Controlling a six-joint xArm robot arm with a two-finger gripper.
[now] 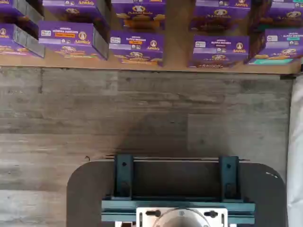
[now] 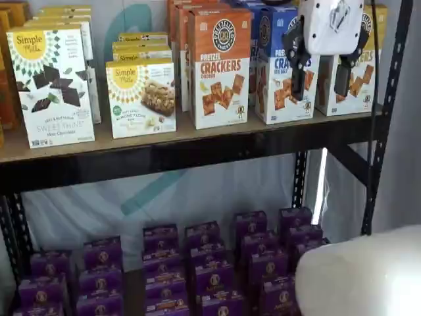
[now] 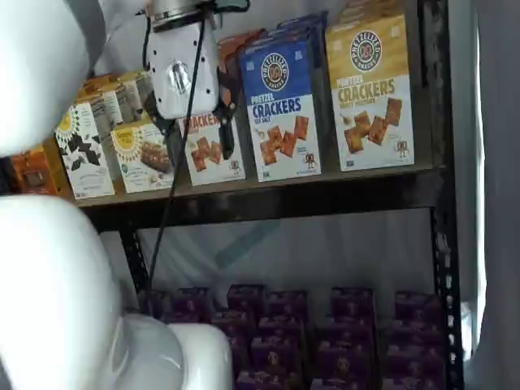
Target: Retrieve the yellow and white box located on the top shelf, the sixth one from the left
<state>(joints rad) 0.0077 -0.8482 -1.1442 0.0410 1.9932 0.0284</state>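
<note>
Tool hangs open before cracker boxes

Top shelf (image 2: 197,148) carries the yellow and white box (image 3: 371,93) at its right end, upright beside a blue cracker box (image 3: 280,110). Tool (image 2: 322,78) hovers in front, fingers plainly apart, holding nothing.

Grey wood-plank floor (image 1: 94,118), seemingly laminate.

The yellow and white box (image 3: 370,93) is printed cardboard with a slight sheen. The top shelf (image 2: 164,141) is a matt tan board edged by a black metal rail. The floor (image 1: 142,113) is grey, wood-grained planking. The purple boxes (image 1: 137,47) look glossy.
</note>
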